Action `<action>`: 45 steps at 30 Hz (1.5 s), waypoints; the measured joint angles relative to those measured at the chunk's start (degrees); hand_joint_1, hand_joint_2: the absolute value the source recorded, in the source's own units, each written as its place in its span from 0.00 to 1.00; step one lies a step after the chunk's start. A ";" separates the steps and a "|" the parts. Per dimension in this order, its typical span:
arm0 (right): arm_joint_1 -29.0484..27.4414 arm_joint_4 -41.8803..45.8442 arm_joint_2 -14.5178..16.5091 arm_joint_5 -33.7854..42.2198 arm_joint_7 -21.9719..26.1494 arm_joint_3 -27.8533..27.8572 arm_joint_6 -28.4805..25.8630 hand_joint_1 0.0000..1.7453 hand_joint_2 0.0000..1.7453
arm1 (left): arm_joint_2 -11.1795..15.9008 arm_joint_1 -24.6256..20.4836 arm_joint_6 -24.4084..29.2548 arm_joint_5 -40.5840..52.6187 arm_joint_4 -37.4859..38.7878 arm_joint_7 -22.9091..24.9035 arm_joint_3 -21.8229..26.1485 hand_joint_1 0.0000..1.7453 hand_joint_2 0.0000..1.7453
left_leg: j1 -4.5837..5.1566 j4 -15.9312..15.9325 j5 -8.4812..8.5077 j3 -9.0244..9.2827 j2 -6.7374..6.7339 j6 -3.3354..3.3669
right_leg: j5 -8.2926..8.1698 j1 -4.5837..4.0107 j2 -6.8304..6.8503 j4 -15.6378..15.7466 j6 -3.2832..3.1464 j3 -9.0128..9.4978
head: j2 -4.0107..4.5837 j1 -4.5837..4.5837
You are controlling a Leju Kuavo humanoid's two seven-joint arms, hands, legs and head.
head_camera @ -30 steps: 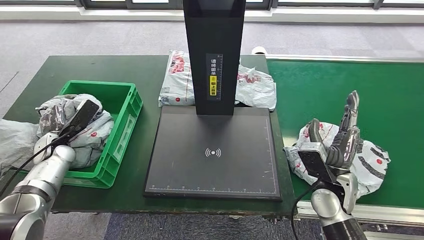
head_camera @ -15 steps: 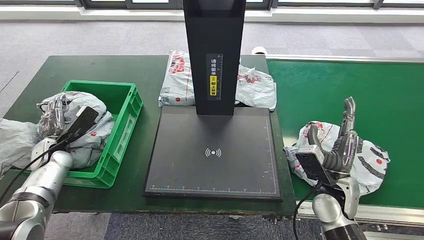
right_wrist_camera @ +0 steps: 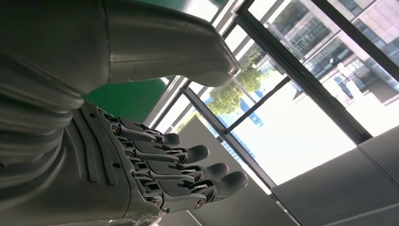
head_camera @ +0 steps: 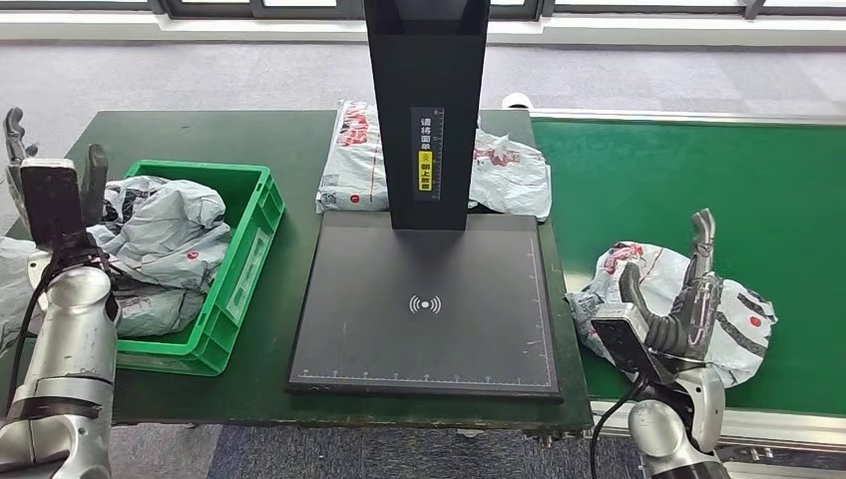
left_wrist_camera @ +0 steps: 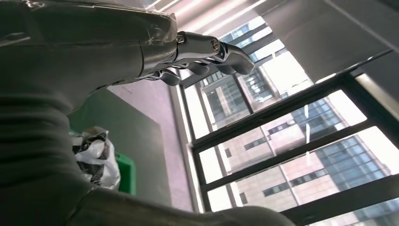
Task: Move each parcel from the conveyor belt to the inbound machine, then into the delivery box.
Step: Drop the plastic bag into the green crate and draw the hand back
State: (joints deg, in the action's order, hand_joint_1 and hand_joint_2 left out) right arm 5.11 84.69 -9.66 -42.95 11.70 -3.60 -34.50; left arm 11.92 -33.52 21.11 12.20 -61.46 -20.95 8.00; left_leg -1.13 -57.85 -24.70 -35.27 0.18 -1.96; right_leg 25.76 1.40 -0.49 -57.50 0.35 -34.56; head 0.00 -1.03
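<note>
- Sitting in the green box (head_camera: 244, 261), far left: parcels (head_camera: 160, 225) already delivered; left hand (head_camera: 50, 190) raised, empty, fingers apart.
- Waiting on the belt (head_camera: 698, 170): one parcel (head_camera: 743, 319) under the open right hand (head_camera: 683, 299); scanner plate (head_camera: 429, 304) bare.

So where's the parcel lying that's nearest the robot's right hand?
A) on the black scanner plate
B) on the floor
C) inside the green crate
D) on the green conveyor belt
D: the white parcel lies on the green conveyor belt, just beyond the open fingers of the right hand, and the black scanner plate is bare.
</note>
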 joint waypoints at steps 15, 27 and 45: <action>0.52 -1.91 -0.16 -6.97 -6.23 0.03 6.11 0.00 1.00 | -1.34 2.80 3.49 -1.60 -9.01 -1.66 0.00 0.00 0.00 | 0.00 0.00 0.01 0.00 0.08 0.00 | 0.00 0.00 0.04 0.00 0.00 0.03 | 0.00 0.00; 7.52 -19.90 -7.83 -14.16 -18.39 0.05 20.33 0.00 1.00 | -1.64 4.64 1.08 -2.03 -11.98 -0.73 -3.38 0.00 0.00 | 0.07 -0.07 0.04 -0.01 0.19 0.09 | -0.06 0.08 0.19 0.06 0.11 0.14 | 0.00 0.00; 8.25 -30.12 -11.39 -11.36 -20.29 1.86 28.23 0.00 1.00 | -2.36 4.94 1.22 4.94 -12.04 1.22 -8.78 0.00 0.00 | 0.12 -0.09 -0.04 -0.01 0.21 0.20 | -0.01 0.13 0.20 0.10 0.22 0.17 | 0.00 0.00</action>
State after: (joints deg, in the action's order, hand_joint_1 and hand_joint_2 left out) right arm 13.35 54.57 -21.05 -54.30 -8.58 -1.73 -6.27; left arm 9.56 -28.58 22.33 17.15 -73.49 -19.73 -0.78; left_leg -1.00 -57.94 -24.74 -35.29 0.39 -1.76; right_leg 25.75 1.53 -0.28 -57.40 0.56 -34.40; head 0.00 -1.03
